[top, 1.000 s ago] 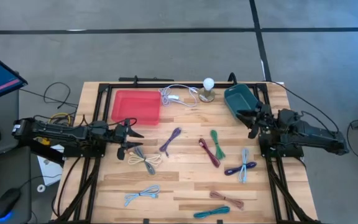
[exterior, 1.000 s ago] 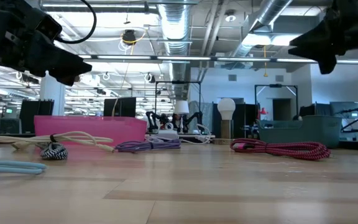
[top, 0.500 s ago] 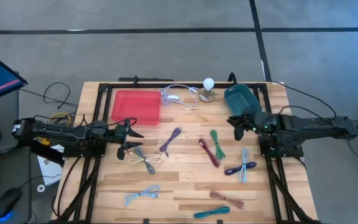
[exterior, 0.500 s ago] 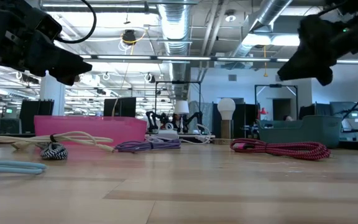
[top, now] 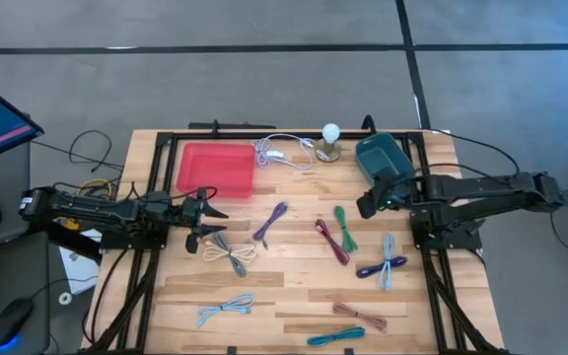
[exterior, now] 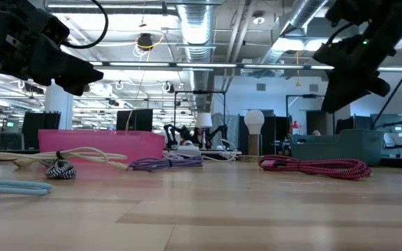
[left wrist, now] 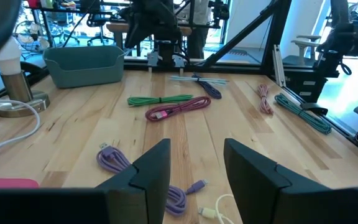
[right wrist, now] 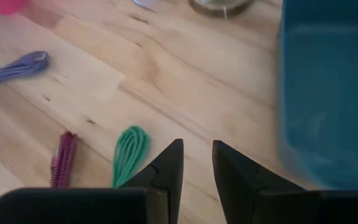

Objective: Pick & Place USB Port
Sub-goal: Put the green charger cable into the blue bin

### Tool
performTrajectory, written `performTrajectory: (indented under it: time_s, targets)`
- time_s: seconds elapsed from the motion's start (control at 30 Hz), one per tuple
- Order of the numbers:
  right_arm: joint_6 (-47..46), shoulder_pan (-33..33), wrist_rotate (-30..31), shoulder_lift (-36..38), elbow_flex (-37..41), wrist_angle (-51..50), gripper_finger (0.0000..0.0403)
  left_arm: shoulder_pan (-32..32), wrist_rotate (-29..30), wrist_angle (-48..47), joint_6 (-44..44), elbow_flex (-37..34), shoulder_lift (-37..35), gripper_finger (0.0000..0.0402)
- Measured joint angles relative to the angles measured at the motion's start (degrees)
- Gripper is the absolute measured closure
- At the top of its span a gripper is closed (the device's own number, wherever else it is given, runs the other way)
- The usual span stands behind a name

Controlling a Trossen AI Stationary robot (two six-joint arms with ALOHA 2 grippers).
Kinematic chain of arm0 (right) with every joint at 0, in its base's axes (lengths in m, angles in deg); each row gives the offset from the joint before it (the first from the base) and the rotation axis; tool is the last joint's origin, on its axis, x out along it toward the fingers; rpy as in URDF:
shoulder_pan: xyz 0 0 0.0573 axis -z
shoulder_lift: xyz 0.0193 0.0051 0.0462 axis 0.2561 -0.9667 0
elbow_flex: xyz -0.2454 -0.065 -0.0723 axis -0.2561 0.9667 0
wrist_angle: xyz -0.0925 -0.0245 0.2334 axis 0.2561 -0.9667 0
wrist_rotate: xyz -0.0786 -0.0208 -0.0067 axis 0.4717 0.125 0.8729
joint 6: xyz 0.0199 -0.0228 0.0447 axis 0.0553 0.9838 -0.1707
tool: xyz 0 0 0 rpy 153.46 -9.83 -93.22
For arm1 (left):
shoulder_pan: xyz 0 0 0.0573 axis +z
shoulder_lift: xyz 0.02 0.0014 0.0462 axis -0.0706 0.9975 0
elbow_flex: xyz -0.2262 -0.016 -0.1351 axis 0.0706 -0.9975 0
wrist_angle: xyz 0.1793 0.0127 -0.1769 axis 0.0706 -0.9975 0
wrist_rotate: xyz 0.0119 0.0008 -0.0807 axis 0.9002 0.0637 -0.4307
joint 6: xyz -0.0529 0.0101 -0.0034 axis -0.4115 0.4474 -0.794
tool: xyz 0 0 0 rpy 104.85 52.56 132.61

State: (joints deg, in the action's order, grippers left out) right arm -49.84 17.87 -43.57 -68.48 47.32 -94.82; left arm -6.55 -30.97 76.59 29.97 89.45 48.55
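The right gripper hangs above the table just in front of the teal bin, its fingers a narrow gap apart and holding nothing. The green cable lies on the wood just nearer and a little left of it, with the red cable alongside on its left. The left gripper waits at the table's left side beside the red tray, fingers spread and empty, with the purple cable lying just ahead of them.
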Motion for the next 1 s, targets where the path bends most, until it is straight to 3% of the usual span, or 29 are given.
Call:
performTrajectory:
  time_s: [0.2,0.4,0.6,0.83,1.0]
  targets:
    - [0.0,0.0,-7.3,-6.8,-3.2,0.6,0.0324,0.0,0.0,0.0,0.0,0.0,0.0,0.0253]
    - [4.2,-0.1,-16.3,-11.1,-3.3,9.8,0.0324,0.0,0.0,0.0,0.0,0.0,0.0,0.0253]
    - [4.8,0.0,-21.0,-15.4,-3.4,17.0,0.0324,0.0,0.0,0.0,0.0,0.0,0.0,0.0253]
    - [3.9,-0.4,-21.7,-20.5,-3.4,16.9,0.0316,0.0,0.0,0.0,0.0,0.0,0.0,0.0253]
    - [3.0,-0.4,-21.6,-25.3,-3.3,16.0,0.0273,0.0,0.0,0.0,0.0,0.0,0.0,0.0253]
